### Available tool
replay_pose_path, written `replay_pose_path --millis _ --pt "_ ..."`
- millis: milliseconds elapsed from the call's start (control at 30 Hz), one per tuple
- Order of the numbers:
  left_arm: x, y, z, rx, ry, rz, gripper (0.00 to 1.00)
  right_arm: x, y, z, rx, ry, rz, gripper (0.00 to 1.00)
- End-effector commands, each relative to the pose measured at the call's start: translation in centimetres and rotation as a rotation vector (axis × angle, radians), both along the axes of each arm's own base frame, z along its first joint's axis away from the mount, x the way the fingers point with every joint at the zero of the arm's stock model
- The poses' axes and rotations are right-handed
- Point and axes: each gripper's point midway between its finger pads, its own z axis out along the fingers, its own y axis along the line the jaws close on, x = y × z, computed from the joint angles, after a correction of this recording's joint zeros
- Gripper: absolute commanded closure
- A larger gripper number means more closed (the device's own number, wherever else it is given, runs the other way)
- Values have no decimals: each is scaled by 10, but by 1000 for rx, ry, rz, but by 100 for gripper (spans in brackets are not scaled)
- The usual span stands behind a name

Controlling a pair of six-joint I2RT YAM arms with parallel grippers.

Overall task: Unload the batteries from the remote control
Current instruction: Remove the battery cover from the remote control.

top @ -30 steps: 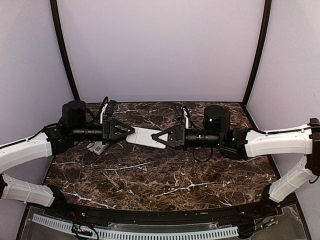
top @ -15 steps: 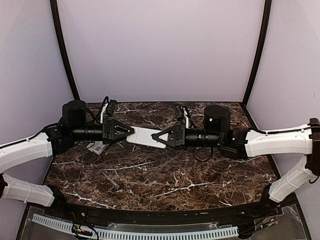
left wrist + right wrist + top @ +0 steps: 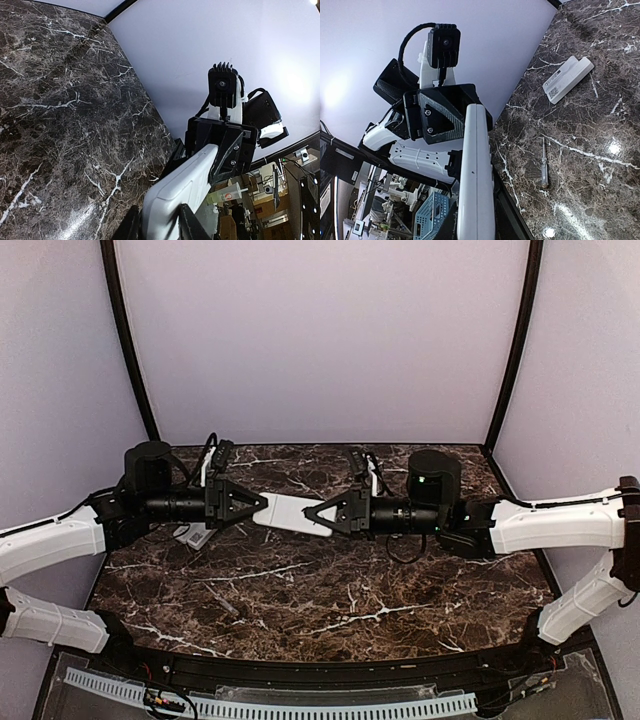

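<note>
Lying near the remote [image 3: 475, 170], outside left wrist view: labelled white piece [image 3: 568, 79].

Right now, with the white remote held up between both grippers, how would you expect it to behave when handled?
The remote is probably stiff: it spans straight between the right gripper and left gripper without sagging. Its smooth, glossy shell may slip under a light pinch. Held clear of the table, it would likely drop if both let go.
</note>
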Motion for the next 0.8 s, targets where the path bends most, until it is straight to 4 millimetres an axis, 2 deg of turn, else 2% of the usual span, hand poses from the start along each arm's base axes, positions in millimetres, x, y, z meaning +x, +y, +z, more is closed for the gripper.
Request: replay_pose_path --millis 0,567,767 --pt "-3 2 -4 -4 1 -10 76 3 2 18 61 -29 2 100" --pt "-6 5 0 -22 -2 -2 91 2 -1 21 84 -26 8 100" --pt "-8 5 7 -54 -8 -12 95 4 -9 23 109 -16 0 100"
